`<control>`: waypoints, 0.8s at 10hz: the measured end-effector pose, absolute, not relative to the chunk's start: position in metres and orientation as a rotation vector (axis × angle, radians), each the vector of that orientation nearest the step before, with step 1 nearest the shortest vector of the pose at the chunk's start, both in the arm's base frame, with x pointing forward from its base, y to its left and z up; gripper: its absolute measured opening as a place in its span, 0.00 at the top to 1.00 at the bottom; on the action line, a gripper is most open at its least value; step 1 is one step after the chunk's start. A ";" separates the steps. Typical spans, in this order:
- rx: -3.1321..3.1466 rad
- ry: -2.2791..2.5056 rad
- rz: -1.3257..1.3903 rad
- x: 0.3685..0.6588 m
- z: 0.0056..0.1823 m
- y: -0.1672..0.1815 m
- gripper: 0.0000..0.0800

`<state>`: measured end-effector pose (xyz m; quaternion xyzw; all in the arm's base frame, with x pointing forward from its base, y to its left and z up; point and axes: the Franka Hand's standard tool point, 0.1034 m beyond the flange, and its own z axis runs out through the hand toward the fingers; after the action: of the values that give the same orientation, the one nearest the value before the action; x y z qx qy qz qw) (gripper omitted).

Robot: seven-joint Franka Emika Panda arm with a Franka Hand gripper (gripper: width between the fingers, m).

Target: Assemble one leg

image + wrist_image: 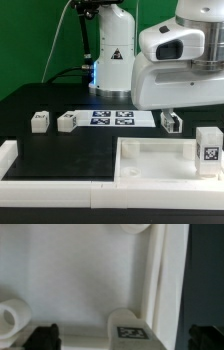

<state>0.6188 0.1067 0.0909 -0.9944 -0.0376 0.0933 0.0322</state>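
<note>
My gripper point(124, 338) is spread wide and holds nothing. The leg point(128, 325) sits between my fingers point(45, 336), touching neither, on the white panel point(70, 274) just beside its raised rim. Its tagged face looks toward my wrist camera, and it stands upright in the panel's corner.

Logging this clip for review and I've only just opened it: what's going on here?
The arm's gripper hangs open over the white panel. Its fingers are spread to either side of a leg near the panel's edge and neither touches it, so nothing is held. In the exterior view, a second leg and a third leg lie loose on the black table beside the marker board.
</note>
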 end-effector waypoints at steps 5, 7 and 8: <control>-3.056 -0.124 0.267 0.631 0.085 0.107 0.19; -3.056 -0.128 0.267 0.631 0.085 0.108 0.19; -3.056 -0.128 0.267 0.631 0.085 0.108 0.19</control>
<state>0.6306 0.1080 0.0848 -0.9947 -0.0415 0.0869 0.0355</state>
